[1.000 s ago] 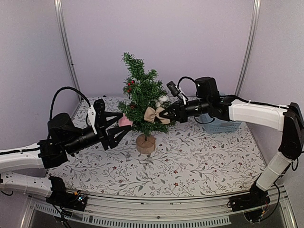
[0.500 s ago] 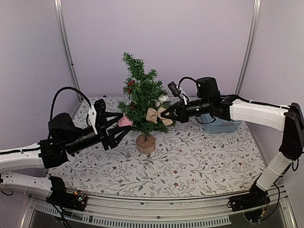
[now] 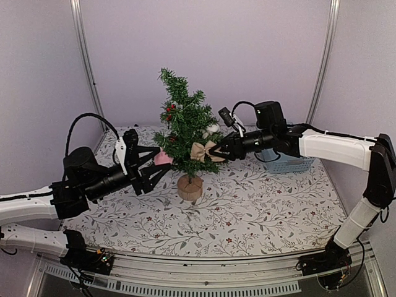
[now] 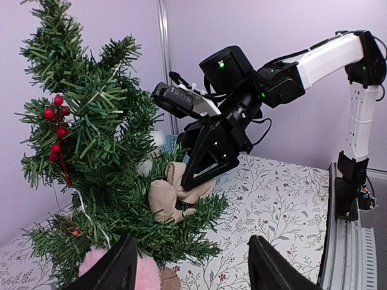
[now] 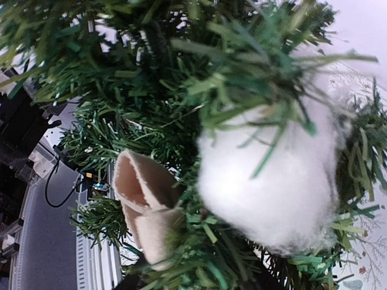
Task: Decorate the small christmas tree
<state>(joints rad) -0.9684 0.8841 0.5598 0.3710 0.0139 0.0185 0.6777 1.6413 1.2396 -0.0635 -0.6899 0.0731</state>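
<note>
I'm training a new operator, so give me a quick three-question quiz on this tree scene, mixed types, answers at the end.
1. True or false: the small dark-green bristly christmas tree stands on a round pale wooden stump.
2. The right gripper is nearest: A the tree's tip, B the beige fabric bow, C the stump.
3. What colour are the small round berries on the tree?
Key: 1 true; 2 B; 3 red.
</note>
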